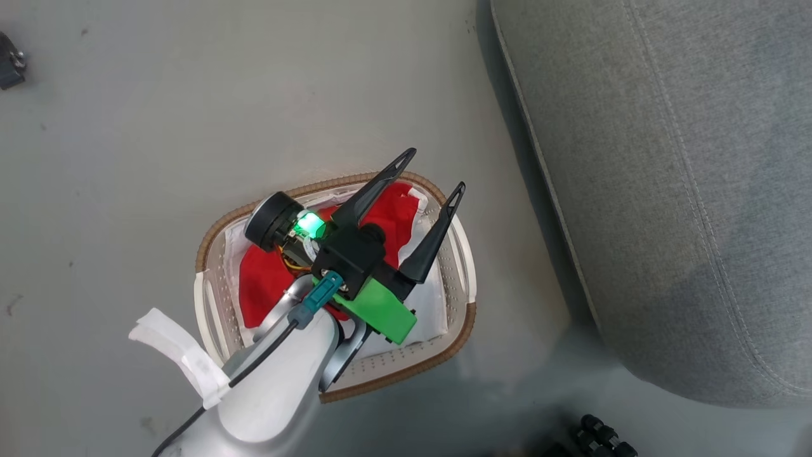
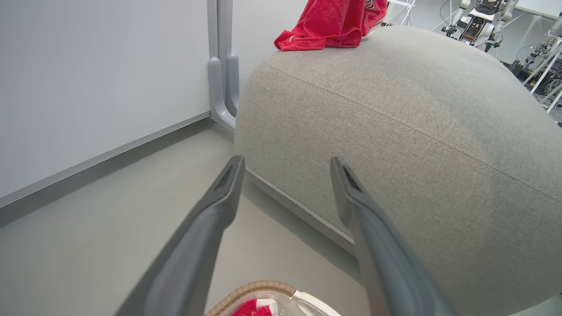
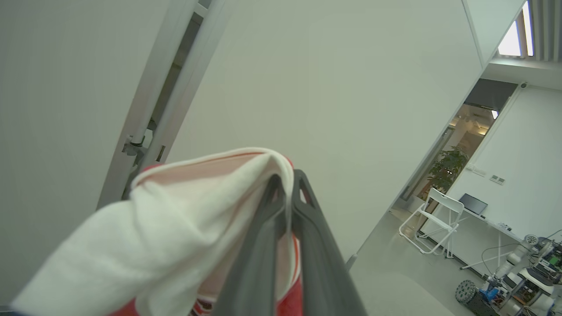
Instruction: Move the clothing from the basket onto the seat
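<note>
**Right gripper** (image 3: 287,176): fingers together, clamped on a fold of a white-and-red garment (image 3: 175,210). The garment drapes toward 8 o'clock in the right wrist view and is held up in front of a wall.

**Left gripper** (image 1: 436,168): fingers apart with nothing between them. In the head view they point to 1 o'clock over the basket (image 1: 209,235). Its height above the contents cannot be told.

**Task items:** red clothing (image 1: 266,279) lies in the basket on the white liner (image 1: 431,311), partly hidden by the wrist. The seat (image 1: 666,190) stands at 3 o'clock of the basket, apart from it. One red piece (image 2: 329,22) lies on the seat top, at 12 o'clock in the left wrist view.

**Recommendation:**
- Carry the held garment well over the seat before parting the fingers, so that no hem hangs off the rounded edge.
- Lower the left gripper onto a raised red fold near the basket's middle.
- Keep the left gripper clear of the liner and rim, since pinching the liner would likely lift the basket.
</note>
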